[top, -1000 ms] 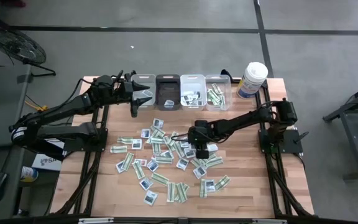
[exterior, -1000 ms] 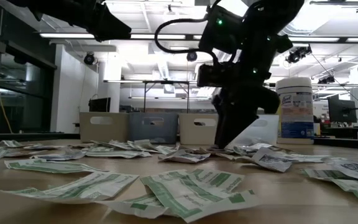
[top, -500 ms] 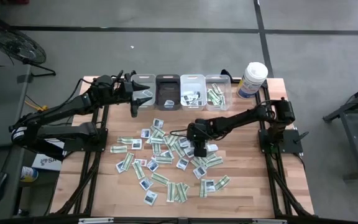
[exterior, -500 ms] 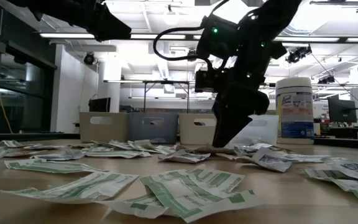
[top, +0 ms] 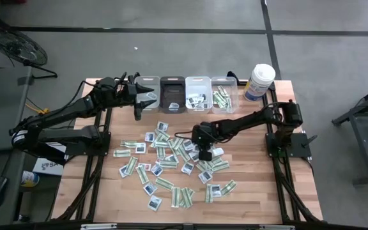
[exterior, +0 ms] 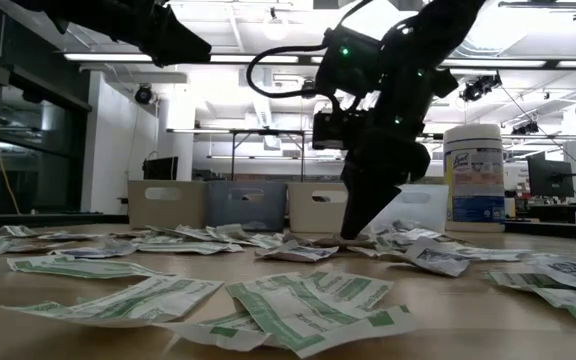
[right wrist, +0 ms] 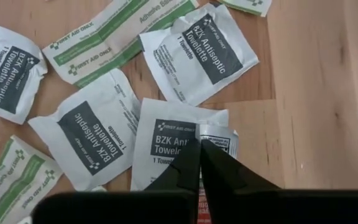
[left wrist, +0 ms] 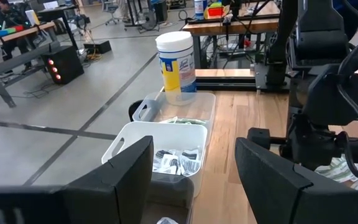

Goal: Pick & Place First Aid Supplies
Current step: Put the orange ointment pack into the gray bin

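Likely feather-light, thin, limp and slick, so best pinched at a lifted edge or corner: squarish white antiseptic towelette packet (right wrist: 182, 142) with a dark-blue label, lying flat amid the scatter of packets mid-table. Right gripper (right wrist: 199, 149) down on it, fingers together on its upturned corner. Left gripper (left wrist: 194, 171) apart, empty, hovering over the bins (left wrist: 166, 134).

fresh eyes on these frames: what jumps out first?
The scatter of paper packets over the middle of the wooden table. The right end effector is down in that pile, fingers shut on the edge of a white towelette packet. At the back edge, a row of four bins with a tall white canister beside it; the left end effector hangs open near the leftmost bin.
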Motion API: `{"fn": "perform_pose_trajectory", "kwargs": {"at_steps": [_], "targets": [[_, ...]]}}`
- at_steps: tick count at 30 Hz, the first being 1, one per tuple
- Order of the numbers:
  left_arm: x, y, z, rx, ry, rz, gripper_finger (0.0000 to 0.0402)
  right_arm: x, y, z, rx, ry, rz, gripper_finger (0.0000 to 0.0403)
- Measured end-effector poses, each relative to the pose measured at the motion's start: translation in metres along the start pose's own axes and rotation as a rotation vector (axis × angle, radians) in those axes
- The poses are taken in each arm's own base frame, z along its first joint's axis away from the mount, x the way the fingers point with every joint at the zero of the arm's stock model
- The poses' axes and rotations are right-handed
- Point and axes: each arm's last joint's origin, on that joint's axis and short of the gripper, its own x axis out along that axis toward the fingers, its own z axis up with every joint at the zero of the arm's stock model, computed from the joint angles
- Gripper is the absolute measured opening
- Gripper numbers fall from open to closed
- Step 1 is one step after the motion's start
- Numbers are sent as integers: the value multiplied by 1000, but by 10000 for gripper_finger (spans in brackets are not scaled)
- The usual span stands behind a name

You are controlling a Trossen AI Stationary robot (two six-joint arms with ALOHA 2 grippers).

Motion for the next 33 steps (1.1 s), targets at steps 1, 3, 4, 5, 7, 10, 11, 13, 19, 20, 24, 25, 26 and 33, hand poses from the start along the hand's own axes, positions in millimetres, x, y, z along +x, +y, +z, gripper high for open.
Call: {"fn": "perform_pose_trajectory", "kwargs": {"at_steps": [1,3,4,5,7,10,11,13,19,20,24,25,26,33], "targets": [[0,0,0,0,0,-3,220,-1,0,1,5,1,1,6],[0,0,0,0,-1,-6,220,-3,1,4,8,4,6,3],[0,0,0,0,-1,-6,220,-4,1,7,5,1,7,2],[0,0,0,0,-1,-6,220,-5,1,9,1,-8,8,2],[0,0,0,0,-1,-6,220,-8,2,15,1,-21,9,1],[0,0,0,0,-1,-6,220,-12,3,21,-8,-31,13,1],[0,0,0,0,-1,-6,220,-13,3,24,-10,-35,14,1],[0,0,0,0,-1,-6,220,-17,4,29,-14,-37,14,1],[0,0,0,0,-1,-7,220,-29,2,45,-53,-47,6,0],[0,0,0,0,-1,-7,220,-32,1,48,-60,-46,0,0],[0,0,0,0,-1,-7,220,-43,-3,61,-108,-63,-10,0],[0,0,0,0,-1,-6,220,-46,-4,64,-128,-65,-13,0],[0,0,0,0,-1,-6,220,-49,-5,66,-152,-66,-15,0],[0,-1,0,-24,-5,-30,220,-75,-9,90,-329,-90,-139,0]]}}
